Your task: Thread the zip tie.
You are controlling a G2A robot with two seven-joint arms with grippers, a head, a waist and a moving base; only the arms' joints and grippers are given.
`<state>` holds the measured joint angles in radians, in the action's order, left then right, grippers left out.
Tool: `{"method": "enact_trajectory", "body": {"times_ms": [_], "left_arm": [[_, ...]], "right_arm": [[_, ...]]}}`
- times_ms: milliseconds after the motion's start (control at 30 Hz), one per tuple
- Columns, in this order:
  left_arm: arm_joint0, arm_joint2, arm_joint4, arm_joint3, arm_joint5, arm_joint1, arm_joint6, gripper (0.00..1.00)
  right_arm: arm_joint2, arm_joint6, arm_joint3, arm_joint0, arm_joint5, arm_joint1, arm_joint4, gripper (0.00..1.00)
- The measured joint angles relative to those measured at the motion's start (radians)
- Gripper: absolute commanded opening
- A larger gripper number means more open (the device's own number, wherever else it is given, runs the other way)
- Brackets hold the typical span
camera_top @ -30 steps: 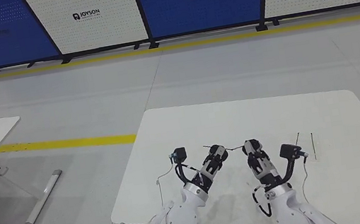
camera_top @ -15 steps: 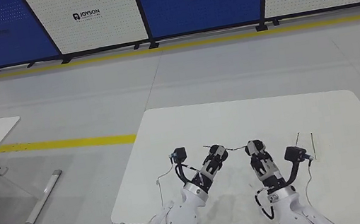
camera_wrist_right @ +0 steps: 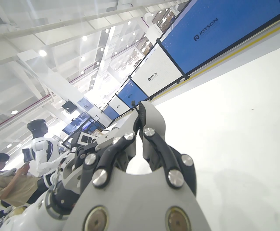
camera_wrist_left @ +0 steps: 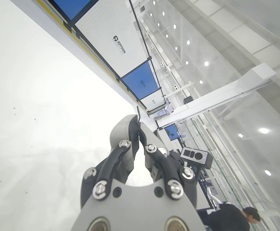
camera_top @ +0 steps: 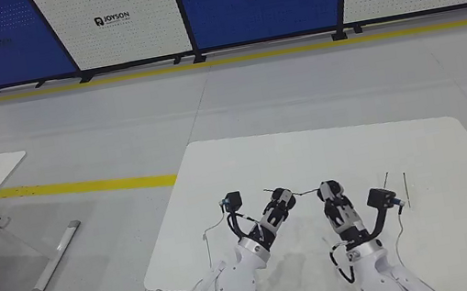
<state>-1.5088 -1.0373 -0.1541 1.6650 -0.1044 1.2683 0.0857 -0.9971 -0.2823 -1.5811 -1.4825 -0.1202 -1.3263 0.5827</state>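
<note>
Here the left tool (camera_wrist_left: 138, 124) and right tool (camera_wrist_right: 140, 110) — both clamped tight — pinch the thin zip tie (camera_wrist_left: 138, 111) (lower centre, over the bench (camera_top: 354, 144)).

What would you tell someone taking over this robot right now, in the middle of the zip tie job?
Left gripper: shut on the zip tie, with a short end poking past the fingertips.
Right gripper: shut on what looks like the other end of the same tie.
The top view shows the tie stretched between them over the white table.
A second tie and a third tie lie loose on the table by the right arm.
Done: the tie is picked up.
Left: no loop is visible, so the threading remains.
</note>
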Motion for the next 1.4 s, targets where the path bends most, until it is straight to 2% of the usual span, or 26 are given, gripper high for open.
{"method": "enact_trajectory", "body": {"times_ms": [600, 933, 1167, 1400], "left_arm": [[0.000, 0.000, 0.000, 0.000, 0.000, 0.000, 0.000, 0.00], [0.000, 0.000, 0.000, 0.000, 0.000, 0.000, 0.000, 0.00], [0.000, 0.000, 0.000, 0.000, 0.000, 0.000, 0.000, 0.00], [0.005, 0.006, -0.004, -0.001, 0.001, 0.003, 0.008, 0.00]], "right_arm": [[0.017, 0.001, 0.025, 0.014, 0.018, -0.022, 0.017, 0.00], [0.046, -0.036, 0.099, 0.040, -0.048, -0.047, -0.076, 0.00], [0.037, -0.115, 0.143, 0.049, -0.148, -0.060, -0.128, 0.00], [0.035, -0.077, 0.158, 0.055, -0.149, -0.065, -0.116, 0.00]]}}
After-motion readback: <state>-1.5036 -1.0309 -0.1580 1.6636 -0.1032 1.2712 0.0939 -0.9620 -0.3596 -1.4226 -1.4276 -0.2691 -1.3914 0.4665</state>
